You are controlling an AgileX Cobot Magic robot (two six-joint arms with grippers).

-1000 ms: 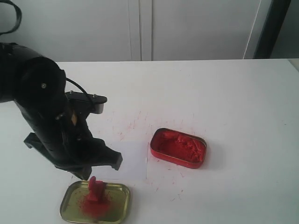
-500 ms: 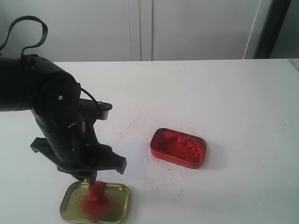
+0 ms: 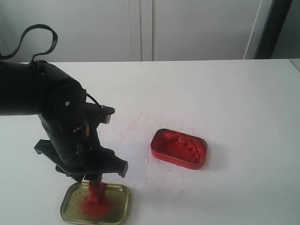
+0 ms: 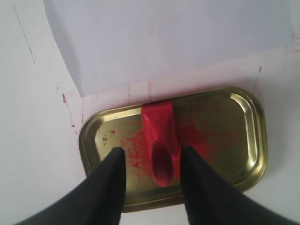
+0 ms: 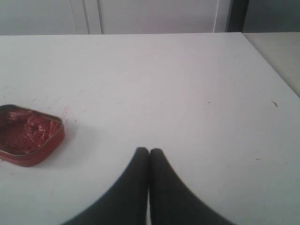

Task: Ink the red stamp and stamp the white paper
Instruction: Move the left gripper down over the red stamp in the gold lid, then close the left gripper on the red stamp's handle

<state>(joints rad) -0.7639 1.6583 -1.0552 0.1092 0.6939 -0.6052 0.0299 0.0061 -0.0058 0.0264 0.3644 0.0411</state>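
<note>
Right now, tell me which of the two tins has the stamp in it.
The shallow gold lid, with the red stamp standing in it; the red tin holds only red paste.

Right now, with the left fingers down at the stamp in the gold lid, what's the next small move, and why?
Probably close the left fingers on the red stamp. They stand open on either side of it as it stands in the gold lid, not yet gripped, so it can't be lifted yet.
</note>
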